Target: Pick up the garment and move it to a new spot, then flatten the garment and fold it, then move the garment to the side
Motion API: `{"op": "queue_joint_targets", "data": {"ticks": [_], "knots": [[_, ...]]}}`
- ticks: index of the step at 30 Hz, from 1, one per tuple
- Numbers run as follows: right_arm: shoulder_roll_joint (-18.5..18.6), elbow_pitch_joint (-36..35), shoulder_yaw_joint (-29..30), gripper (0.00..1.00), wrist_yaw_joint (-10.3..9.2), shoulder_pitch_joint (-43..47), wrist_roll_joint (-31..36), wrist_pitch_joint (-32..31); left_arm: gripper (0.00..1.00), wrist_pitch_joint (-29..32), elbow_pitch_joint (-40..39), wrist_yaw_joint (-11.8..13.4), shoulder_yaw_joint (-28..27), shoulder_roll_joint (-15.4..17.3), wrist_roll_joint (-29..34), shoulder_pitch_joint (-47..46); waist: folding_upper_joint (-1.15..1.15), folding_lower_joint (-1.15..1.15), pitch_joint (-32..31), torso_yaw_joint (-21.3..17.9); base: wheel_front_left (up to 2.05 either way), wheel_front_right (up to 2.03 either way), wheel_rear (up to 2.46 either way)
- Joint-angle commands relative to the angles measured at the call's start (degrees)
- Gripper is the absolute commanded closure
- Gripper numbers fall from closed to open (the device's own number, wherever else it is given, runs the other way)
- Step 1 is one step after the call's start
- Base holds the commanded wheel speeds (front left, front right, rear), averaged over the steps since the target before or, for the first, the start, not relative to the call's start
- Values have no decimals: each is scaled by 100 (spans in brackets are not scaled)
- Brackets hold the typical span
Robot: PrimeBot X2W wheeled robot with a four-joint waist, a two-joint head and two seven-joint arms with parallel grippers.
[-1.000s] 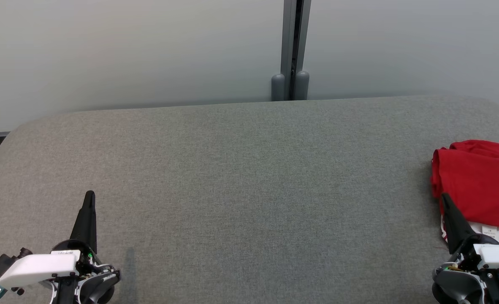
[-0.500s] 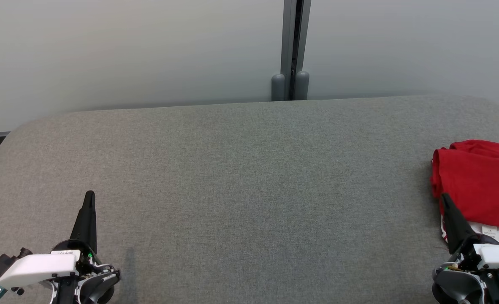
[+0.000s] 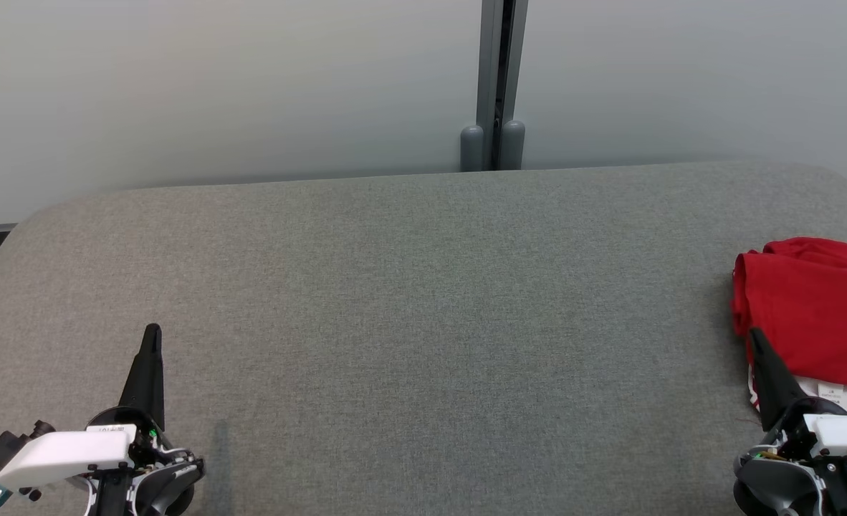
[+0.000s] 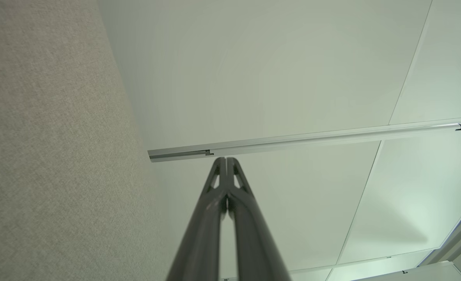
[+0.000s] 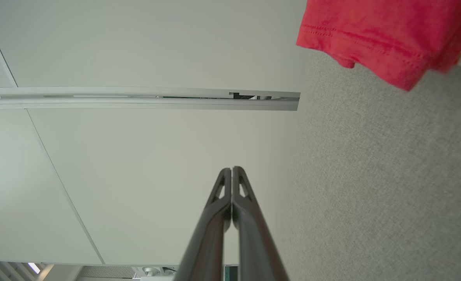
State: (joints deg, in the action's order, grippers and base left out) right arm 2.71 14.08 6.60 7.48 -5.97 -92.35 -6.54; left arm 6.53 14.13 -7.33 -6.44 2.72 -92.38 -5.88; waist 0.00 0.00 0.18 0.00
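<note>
A red garment (image 3: 814, 315) lies folded at the right edge of the grey fabric table (image 3: 409, 308), with a white label showing at its near side. The right wrist view catches its hem (image 5: 375, 39) at the top right. My right gripper (image 3: 755, 337) rests at the lower right, shut and empty, its tips just in front of the garment's left side; in its wrist view (image 5: 231, 169) the fingers meet. My left gripper (image 3: 152, 331) sits at the lower left, far from the garment, shut with nothing in it (image 4: 226, 160).
A pale wall with a grey vertical post (image 3: 496, 86) stands behind the table's far edge. The table's rounded corners fall away at the far left and far right.
</note>
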Motion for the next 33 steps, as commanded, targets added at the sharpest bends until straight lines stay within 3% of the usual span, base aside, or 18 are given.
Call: {"op": "queue_joint_targets", "data": {"ticks": [1, 33], "knots": [[28, -14, 5, 100, 2, -50, -13, -18, 100, 21, -16, -30, -21, 30, -8, -78, 0, 0, 0, 0, 0, 0, 0], [28, -15, 3, 100, 2, -50, -14, -18, 100, 20, -17, -30, -21, 31, -7, -78, 0, 0, 0, 0, 0, 0, 0]]}}
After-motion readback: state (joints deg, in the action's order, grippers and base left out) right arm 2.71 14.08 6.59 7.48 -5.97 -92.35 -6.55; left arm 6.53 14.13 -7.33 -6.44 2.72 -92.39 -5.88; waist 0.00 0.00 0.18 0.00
